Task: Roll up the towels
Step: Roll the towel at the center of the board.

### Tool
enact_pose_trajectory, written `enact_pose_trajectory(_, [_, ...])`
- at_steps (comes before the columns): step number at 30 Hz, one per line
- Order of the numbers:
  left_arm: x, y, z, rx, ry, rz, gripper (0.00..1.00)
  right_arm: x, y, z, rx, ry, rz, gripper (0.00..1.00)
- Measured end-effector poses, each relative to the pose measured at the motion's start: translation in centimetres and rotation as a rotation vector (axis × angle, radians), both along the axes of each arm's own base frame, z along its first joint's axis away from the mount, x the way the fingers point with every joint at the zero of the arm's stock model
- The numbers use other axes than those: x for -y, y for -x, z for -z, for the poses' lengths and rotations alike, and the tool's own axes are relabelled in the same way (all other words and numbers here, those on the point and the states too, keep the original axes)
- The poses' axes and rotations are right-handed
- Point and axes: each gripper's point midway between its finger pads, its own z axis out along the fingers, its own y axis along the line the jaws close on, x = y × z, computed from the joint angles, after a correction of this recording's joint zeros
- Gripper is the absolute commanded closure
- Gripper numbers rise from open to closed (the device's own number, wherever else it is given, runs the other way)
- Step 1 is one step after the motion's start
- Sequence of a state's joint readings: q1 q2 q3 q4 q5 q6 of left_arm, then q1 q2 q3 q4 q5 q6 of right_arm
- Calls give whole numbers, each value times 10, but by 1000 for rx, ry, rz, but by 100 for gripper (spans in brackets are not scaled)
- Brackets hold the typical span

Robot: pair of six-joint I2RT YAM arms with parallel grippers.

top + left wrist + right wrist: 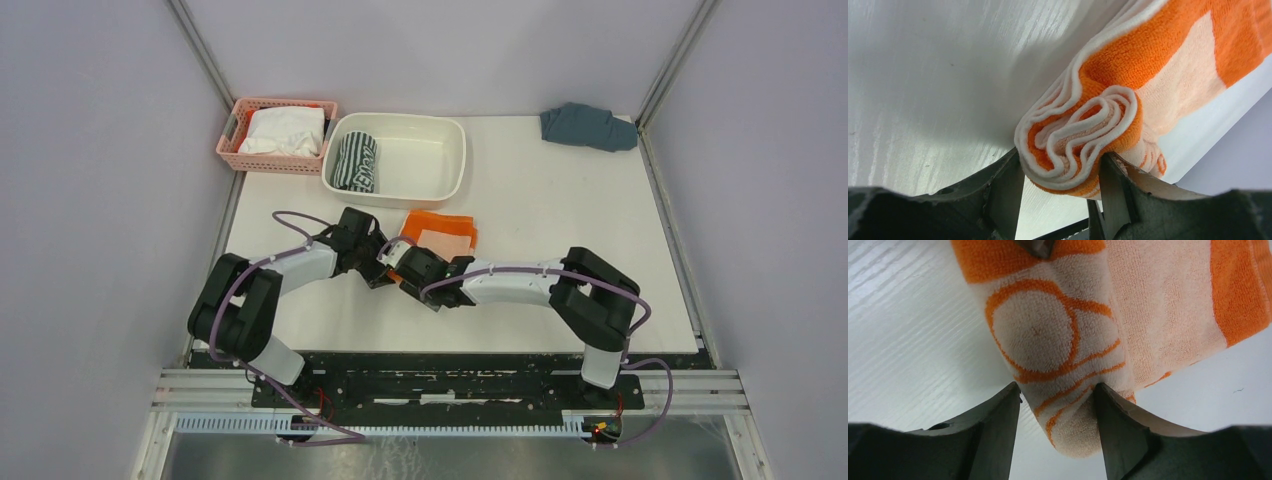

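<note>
Scanning the counter (560, 230): up around 12 o'clock, spotting the white tub (455, 170) with the striped towel (356, 162) rolled inside, so calling that half done. At 6 o'clock from the tub, the orange towel (445, 232), partly rolled. Left hand (1062, 165) and right hand (1055, 390) open around opposite roll ends, probably to keep it even.

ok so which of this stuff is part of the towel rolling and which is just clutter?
Job: orange terry towel with peach centre, between the open fingers of left hand and right hand; rolled green-and-white striped towel in white plastic tub.
Lying about: pink plastic basket, white cloth inside it, crumpled blue-grey cloth.
</note>
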State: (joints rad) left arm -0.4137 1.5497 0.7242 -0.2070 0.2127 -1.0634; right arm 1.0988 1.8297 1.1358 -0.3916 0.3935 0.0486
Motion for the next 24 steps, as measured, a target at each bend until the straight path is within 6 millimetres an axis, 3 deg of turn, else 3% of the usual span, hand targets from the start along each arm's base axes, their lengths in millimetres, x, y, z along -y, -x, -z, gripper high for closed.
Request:
enact_pose_trajectory(3, [1, -4, 0, 6, -6, 11, 40, 2, -11, 3, 9, 5, 6, 42])
enact_pose_trajectory(5, [2, -7, 0, 7, -9, 15, 40, 4, -17, 4, 16, 18, 5, 50])
enact_pose_trajectory(9, [4, -14, 0, 17, -18, 31, 39, 5, -30, 5, 43, 64, -4, 87])
enact_pose_trajectory(11, [3, -17, 0, 20, -23, 31, 36, 5, -34, 5, 51, 81, -6, 97])
enact_pose_trajectory(17, [-6, -22, -3, 30, -58, 14, 24, -4, -30, 3, -57, 48, -52, 100])
enact_pose_trajectory(21, [-20, -13, -13, 50, -113, 7, 19, -18, -16, -2, -271, -89, -84, 100])
enact_pose_trajectory(24, [-33, -4, -33, 104, -133, -18, 17, -31, 3, -9, -469, -227, -93, 100])
